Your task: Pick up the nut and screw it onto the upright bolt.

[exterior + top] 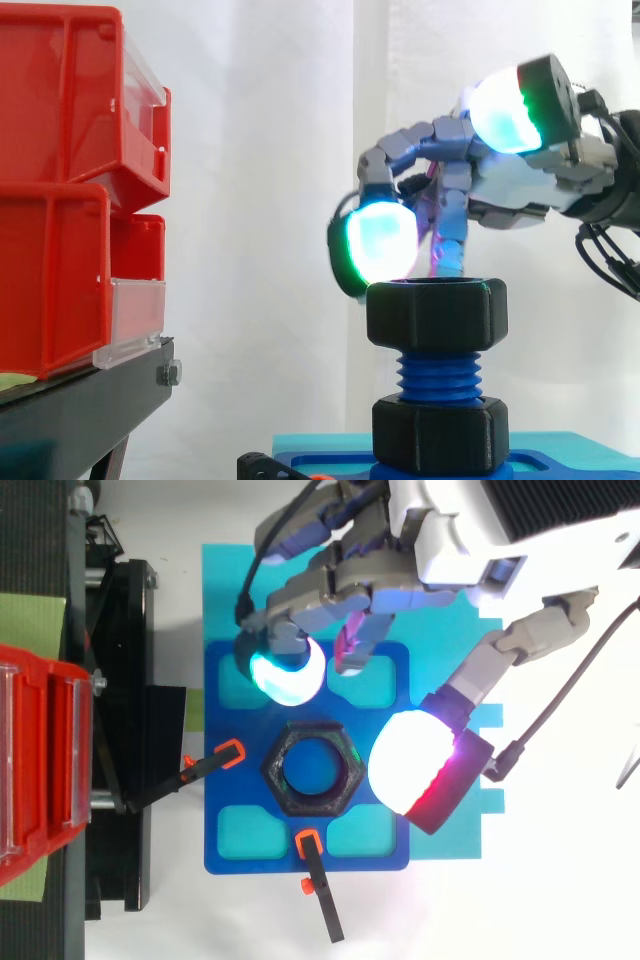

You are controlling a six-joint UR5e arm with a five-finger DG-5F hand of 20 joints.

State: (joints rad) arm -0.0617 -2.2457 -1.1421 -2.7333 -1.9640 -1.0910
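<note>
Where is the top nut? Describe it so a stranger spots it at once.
Find the blue plate; a blue threaded bolt stands up from its middle. The top nut is the black six-sided one capping the bolt, with bare thread between it and the lower nut.

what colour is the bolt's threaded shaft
Blue: the upright plastic threaded bolt shaft shows best in the side view.

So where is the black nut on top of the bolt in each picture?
Side view: the nut is low and a bit right of the middle, on top of the blue bolt.
Top view: the nut is near the middle, a black six-sided ring on the blue plate.
Shared landmark: the red bins are on the left in both.
</note>
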